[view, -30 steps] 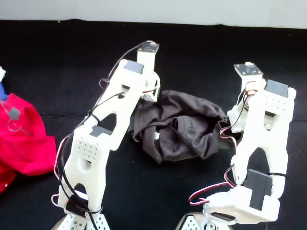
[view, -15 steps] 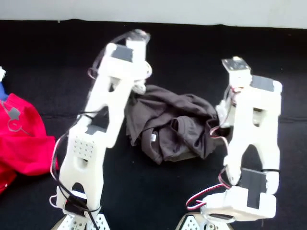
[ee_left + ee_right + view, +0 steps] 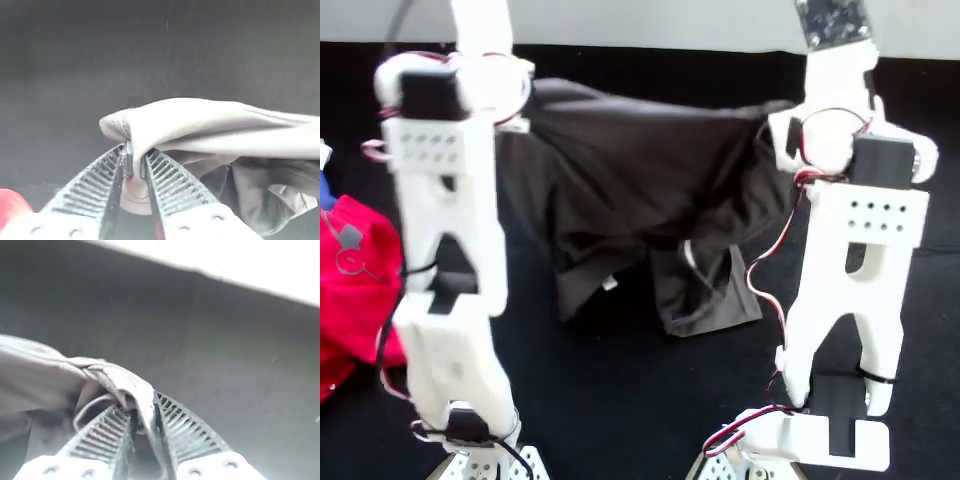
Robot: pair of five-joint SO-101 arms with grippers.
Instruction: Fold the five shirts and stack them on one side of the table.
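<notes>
The left gripper (image 3: pixel 134 161) and right gripper (image 3: pixel 143 416) each clamp a corner of the dark shirt (image 3: pixel 640 170), which hangs stretched between them.

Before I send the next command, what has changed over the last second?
Both arms have risen, lifting the dark shirt from its crumpled heap on the table and stretching it between them; its lower part hangs down. The left gripper and right gripper are each shut on an edge of it. The red shirt at the left has not moved.
</notes>
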